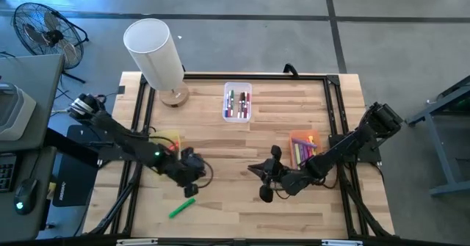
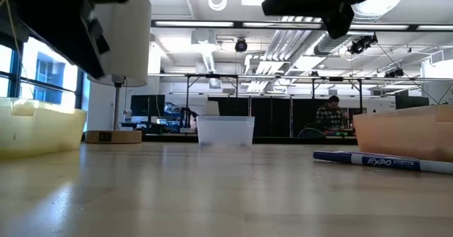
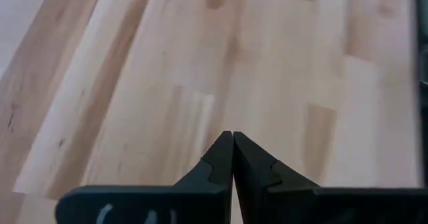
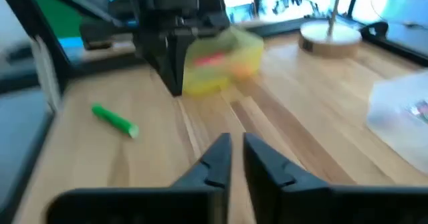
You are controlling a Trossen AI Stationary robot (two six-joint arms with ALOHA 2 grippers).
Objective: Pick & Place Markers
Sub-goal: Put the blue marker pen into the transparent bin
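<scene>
Pale wooden planks make up the tabletop (image 1: 242, 209), framed by black rails, with grey concrete floor around it and a black floor fan (image 1: 40, 27) off the far left corner. Near the far edge stands a white cylindrical lamp on a round wooden base (image 1: 156, 55), and beside it, at the middle of the far side, a clear plastic bin (image 1: 237, 101) holds several markers in red, green and purple. On the left side, a yellow translucent plastic bin (image 1: 170, 140) sits partly under the left arm, with something red and orange inside it. On the right side, an orange plastic bin (image 1: 302, 145) holds purple and pink markers. A single green marker (image 1: 182, 208) lies loose on the bare wood toward the near edge, left of centre, just beside the left tool (image 1: 195, 181) but apart from it. That left tool hangs over the wood with its two dark fingers (image 3: 217, 158) pressed tight together and nothing between them. The right tool (image 1: 258, 171) reaches in from the orange bin toward the table's middle, its fingers (image 4: 215, 158) nearly together with only a narrow gap, and empty. From table height, a dark blue marker with a white printed barrel (image 2: 382, 162) lies on the wood in front of the orange bin. Far behind, a person sits at a desk in the room.
</scene>
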